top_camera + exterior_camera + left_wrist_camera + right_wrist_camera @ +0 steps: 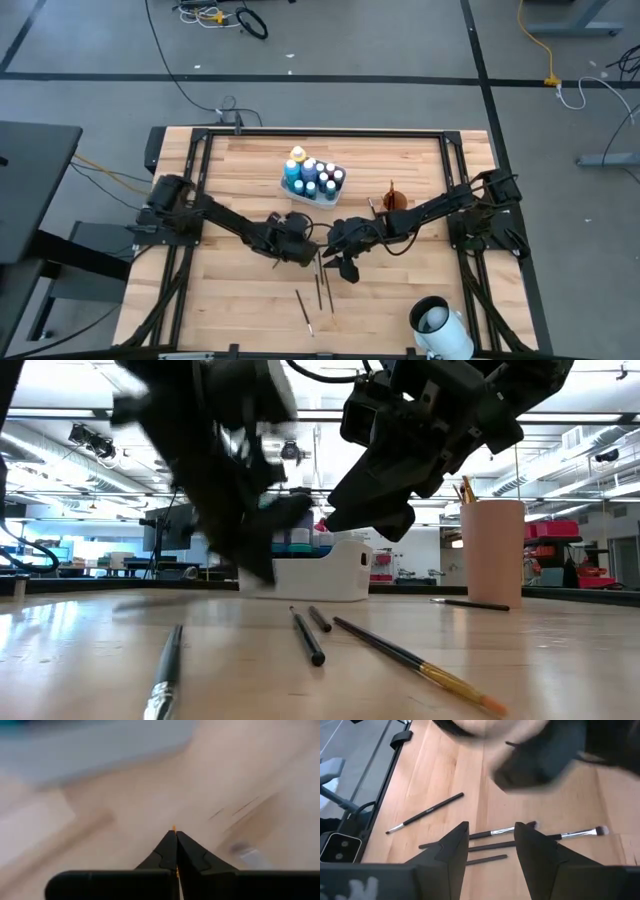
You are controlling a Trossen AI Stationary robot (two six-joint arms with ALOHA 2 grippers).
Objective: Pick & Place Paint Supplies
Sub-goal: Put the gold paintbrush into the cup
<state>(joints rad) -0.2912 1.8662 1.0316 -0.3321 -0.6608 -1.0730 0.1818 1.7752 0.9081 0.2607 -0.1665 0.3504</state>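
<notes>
You have a pale wooden table (400, 300); no readable writing anywhere. The white tray (296, 192) holds the paint bottles (314, 176); brushes (322, 288) lie mid-table. Your left gripper (175, 834) is pinched tight on an orange sliver; your right gripper (491, 836) hovers parted and empty over the brushes

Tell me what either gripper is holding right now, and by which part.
The left gripper is shut, an orange sliver pinched at its fingertips; what it belongs to cannot be told. The right gripper is open and empty above the paintbrushes.
</notes>
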